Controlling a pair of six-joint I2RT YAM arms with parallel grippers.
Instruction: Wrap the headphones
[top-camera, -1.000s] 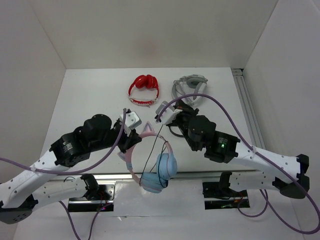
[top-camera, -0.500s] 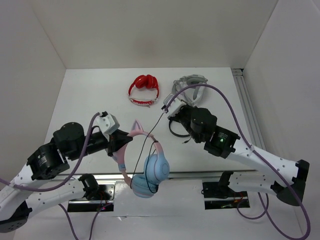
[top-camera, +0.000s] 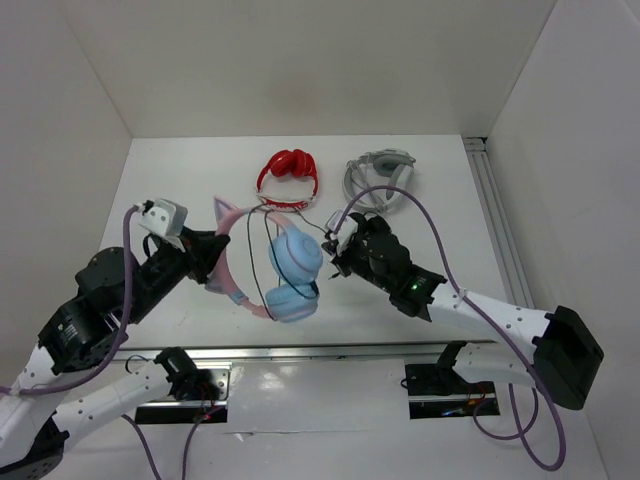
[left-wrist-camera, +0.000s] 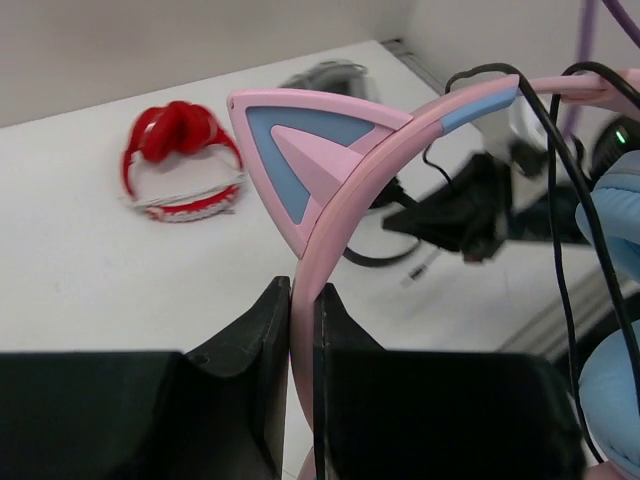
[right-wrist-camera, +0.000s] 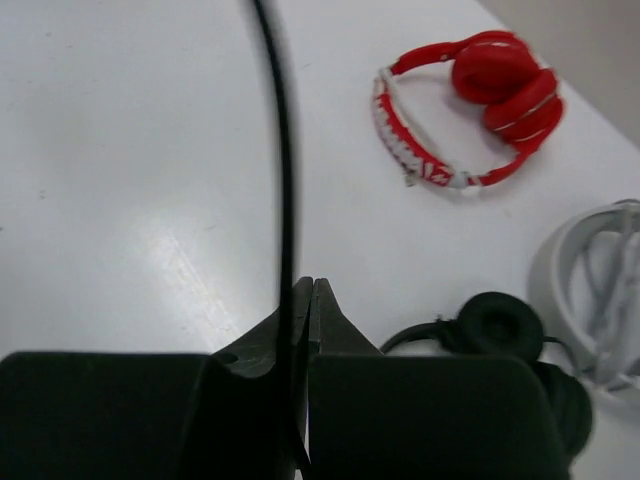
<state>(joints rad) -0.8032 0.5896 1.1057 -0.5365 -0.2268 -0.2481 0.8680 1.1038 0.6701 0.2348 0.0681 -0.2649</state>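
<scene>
The headphones (top-camera: 293, 270) have light blue earcups and a pink headband with cat ears (left-wrist-camera: 300, 165), and hang in the air above the table. My left gripper (top-camera: 213, 268) is shut on the pink headband (left-wrist-camera: 304, 300) just below a cat ear. The thin dark cable (right-wrist-camera: 285, 150) runs from the headband to my right gripper (top-camera: 333, 252). My right gripper (right-wrist-camera: 306, 300) is shut on the cable, right of the earcups. Loops of cable cross the headband (left-wrist-camera: 555, 200).
A red pair (top-camera: 288, 180) lies at the back middle of the table, a white-grey pair (top-camera: 380, 175) to its right. A small black pair (right-wrist-camera: 500, 330) lies under my right arm. White walls enclose the table; a rail (top-camera: 495, 220) runs along the right edge.
My left arm has swung the headphones up and away from the near edge toward the table's middle. My right gripper has moved left and closer to the earcups, still holding the cable.
</scene>
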